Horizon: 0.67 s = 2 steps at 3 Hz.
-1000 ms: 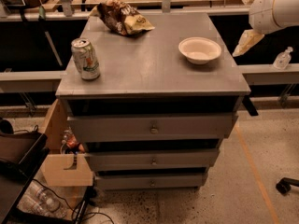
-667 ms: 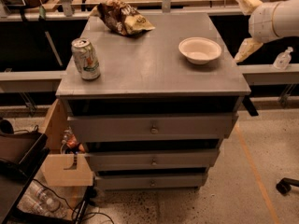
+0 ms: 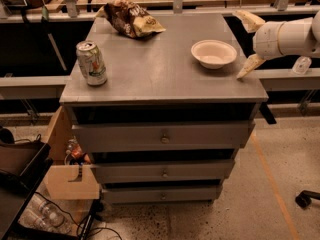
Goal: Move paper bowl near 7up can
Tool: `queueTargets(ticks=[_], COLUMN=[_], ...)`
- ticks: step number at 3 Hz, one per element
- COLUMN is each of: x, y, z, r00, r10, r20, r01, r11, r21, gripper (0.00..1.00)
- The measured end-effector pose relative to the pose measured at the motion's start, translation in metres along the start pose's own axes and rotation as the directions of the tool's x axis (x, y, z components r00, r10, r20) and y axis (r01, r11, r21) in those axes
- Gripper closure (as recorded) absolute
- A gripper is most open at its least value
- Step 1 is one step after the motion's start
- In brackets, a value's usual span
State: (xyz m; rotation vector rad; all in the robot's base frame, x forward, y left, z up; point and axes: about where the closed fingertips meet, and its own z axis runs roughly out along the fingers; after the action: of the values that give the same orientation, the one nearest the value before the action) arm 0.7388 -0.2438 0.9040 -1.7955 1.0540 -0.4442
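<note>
At the front, three grey drawers (image 3: 162,136) are seen stacked beneath the surface (image 3: 160,74), each with a small round knob at its middle. A cardboard box (image 3: 70,180) is set against the lower drawers at 8 o'clock from the surface's centre. On the surface itself, the 7up can (image 3: 91,63) is stood upright at 9 o'clock, close to the left edge, its silver top and green markings facing the camera. The paper bowl (image 3: 214,53) is placed at 2 o'clock, mouth up and resting flat, well apart from the can, with bare grey surface between them. At 3 o'clock from the bowl, the end effector (image 3: 240,45) is held over the right edge of the surface, released, its two pale fingers (image 3: 248,66) spread wide with nothing gripped between them. Their tips are pointed toward the bowl and are just beside its rim without touching it. The white arm (image 3: 287,36) behind them is extended in from the right. Farther back, at 11 o'clock, a brown and yellow snack bag (image 3: 131,18) is laid crumpled near the far edge.
</note>
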Motion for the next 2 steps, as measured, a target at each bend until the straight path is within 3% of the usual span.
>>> queueTargets(ticks=[2], x=[-0.0129], y=[-0.0197], z=[0.021], r00=[0.992], r10=[-0.043], r20=[0.116], r01=[0.035], r11=[0.9971], r21=[0.068], gripper=[0.0])
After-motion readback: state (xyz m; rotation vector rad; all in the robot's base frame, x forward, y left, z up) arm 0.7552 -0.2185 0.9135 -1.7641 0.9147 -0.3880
